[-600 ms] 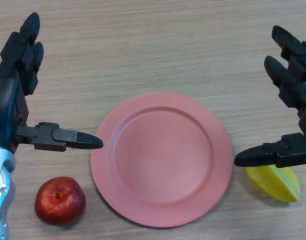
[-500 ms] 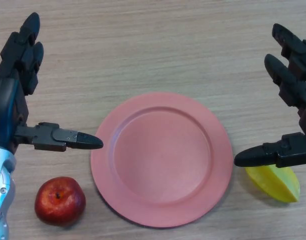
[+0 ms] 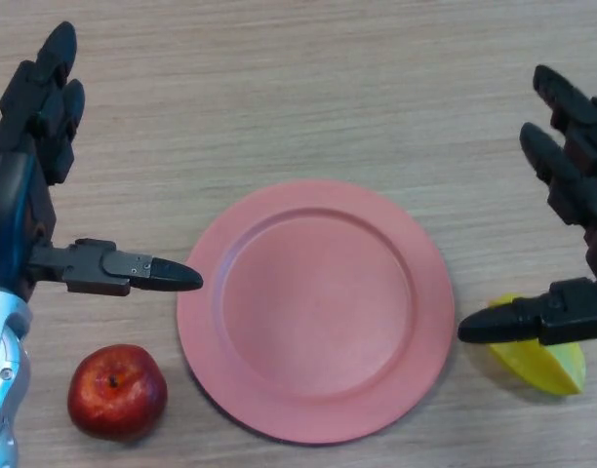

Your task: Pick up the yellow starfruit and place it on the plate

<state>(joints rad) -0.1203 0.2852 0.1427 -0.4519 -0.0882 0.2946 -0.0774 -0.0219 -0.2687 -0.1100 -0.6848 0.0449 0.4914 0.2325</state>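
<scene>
Black right hand has dipped slightly over starfruit.

At the right edge of the frame, the right hand has sunk slightly lower. Its thumb now hovers over the upper part of the yellow starfruit at the lower right, covering more of it than before, fingers spread.
</scene>
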